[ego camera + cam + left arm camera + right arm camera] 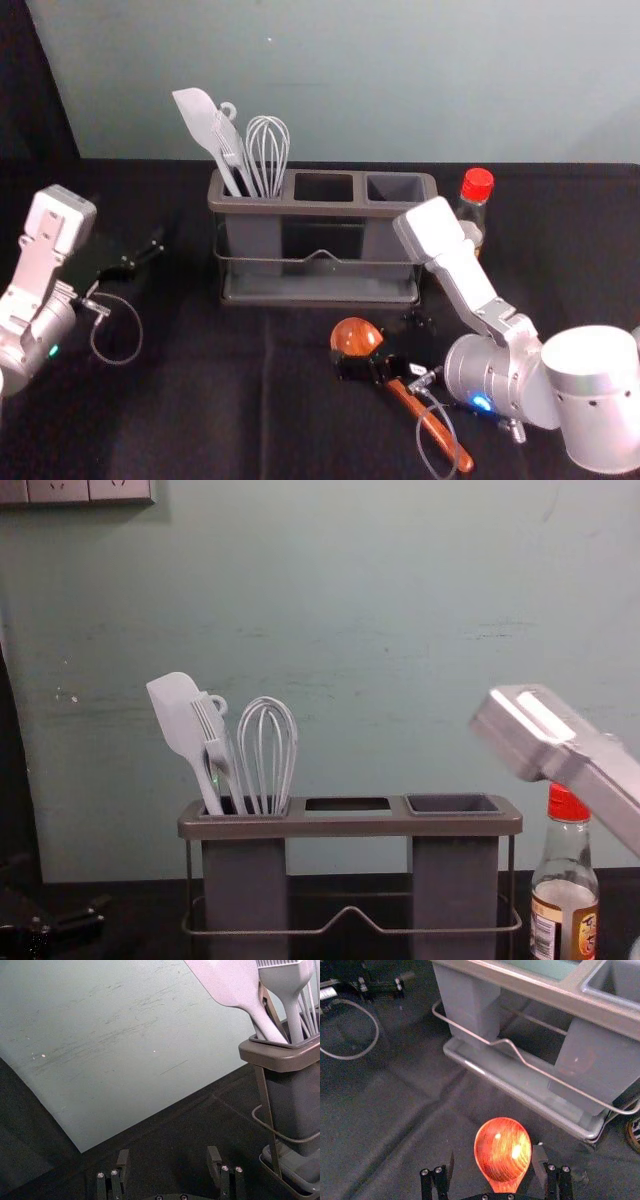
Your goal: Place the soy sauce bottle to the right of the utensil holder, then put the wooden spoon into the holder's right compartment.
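Over the wooden spoon [356, 337] is my right gripper [388, 346], between the utensil holder [320, 289] and the table's front. The right wrist view shows the right gripper [495, 1161] open, its fingers on either side of the spoon [503, 1151] just below the bowl, with gaps visible. The spoon's handle slants toward the front right. The soy sauce bottle [565, 905], red-capped, stands upright right of the holder [350, 824], whose right compartment [454, 805] holds nothing. My left gripper [140, 262] is parked at the left; the left gripper [168, 1156] is open.
A white spatula [203, 120], a brush and a whisk [267, 150] stand in the holder's left compartment. A wall [350, 600] rises behind the table. My right forearm passes in front of the bottle in the head view. Cable loops hang by both grippers.
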Robot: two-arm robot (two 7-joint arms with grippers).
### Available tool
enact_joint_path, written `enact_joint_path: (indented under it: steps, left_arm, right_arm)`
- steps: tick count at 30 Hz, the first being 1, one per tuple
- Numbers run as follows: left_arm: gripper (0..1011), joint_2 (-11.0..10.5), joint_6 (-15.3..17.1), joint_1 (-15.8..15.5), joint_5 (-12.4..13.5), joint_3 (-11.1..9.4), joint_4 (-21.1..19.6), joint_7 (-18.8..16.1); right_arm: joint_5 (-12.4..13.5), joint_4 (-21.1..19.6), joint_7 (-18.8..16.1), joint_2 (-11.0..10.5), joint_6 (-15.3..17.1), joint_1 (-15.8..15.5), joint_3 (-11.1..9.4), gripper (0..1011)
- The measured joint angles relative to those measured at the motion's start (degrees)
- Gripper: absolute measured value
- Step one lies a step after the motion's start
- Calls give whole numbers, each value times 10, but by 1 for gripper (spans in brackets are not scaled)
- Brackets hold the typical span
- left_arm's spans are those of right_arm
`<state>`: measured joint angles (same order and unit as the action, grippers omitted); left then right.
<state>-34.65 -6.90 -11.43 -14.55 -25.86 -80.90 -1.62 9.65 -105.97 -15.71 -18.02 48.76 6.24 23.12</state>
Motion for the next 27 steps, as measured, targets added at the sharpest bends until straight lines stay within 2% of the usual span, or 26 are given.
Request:
enact_joint_path:
  steps: [6, 10, 19, 27]
  left_arm:
    - [1000, 0, 0, 0, 0, 0, 0, 0]
    - [1000, 0, 0, 0, 0, 0, 0, 0]
    - [1000, 0, 0, 0, 0, 0, 0, 0]
    - [1000, 0, 0, 0, 0, 0, 0, 0]
  right_arm:
    - [-17, 16, -3, 11, 66, 37, 19, 1002]
    - [-27, 35, -6, 18, 82, 56, 28, 1000]
    - [-42, 73, -12, 37, 95, 84, 35, 1000]
    - [-49, 94, -20, 47, 95, 95, 35, 1002]
